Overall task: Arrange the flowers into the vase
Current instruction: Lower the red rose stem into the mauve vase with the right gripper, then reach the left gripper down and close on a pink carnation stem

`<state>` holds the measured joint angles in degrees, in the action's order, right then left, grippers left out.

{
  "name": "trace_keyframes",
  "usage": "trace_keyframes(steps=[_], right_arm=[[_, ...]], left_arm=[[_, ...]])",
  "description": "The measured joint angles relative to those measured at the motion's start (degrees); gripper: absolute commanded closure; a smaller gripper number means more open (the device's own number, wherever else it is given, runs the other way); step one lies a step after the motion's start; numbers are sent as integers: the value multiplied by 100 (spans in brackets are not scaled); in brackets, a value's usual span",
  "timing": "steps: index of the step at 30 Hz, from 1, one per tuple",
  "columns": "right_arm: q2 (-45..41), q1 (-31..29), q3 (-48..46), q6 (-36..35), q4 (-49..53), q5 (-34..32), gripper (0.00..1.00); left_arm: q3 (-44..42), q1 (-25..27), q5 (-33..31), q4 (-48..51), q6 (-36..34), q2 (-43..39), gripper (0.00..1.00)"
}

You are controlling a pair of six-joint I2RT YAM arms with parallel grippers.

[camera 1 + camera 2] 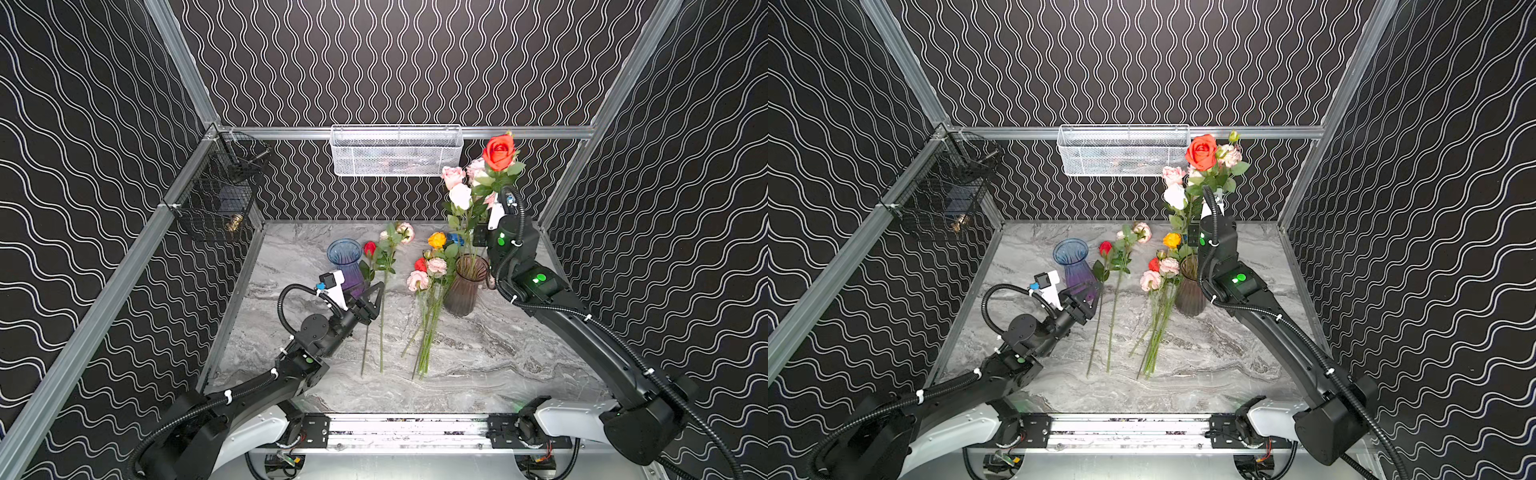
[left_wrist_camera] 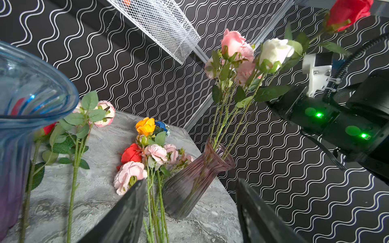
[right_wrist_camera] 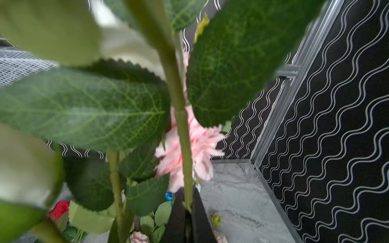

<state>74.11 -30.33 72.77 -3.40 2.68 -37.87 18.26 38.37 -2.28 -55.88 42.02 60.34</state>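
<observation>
Jaws of the right gripper (image 3: 188, 203) are pinched on a green stem (image 3: 182, 126), judged light, springy, best held bare mid-stem; left gripper (image 2: 190, 181) jaws are spread.

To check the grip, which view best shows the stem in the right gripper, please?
Right wrist view: the right gripper pinches the stem. In both top views and the left wrist view, leaves cover the contact.

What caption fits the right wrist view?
Right gripper closed on a green stem, leaves filling the frame, pink flower behind.
</observation>
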Motion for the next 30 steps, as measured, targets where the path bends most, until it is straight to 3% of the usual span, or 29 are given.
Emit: trace_keyframes(steps=[5,15,30], right_arm=[[-2,-4,17,326,431,-13,35],[-249,-11,330,1093,2055,295,25],[-839,-9,24,1602,2780,975,21]], left_arm=[[26,0,81,-37,37,227,30],[284,0,299,-96,269,1001,30],[1187,0,1029,809,461,1998,35]])
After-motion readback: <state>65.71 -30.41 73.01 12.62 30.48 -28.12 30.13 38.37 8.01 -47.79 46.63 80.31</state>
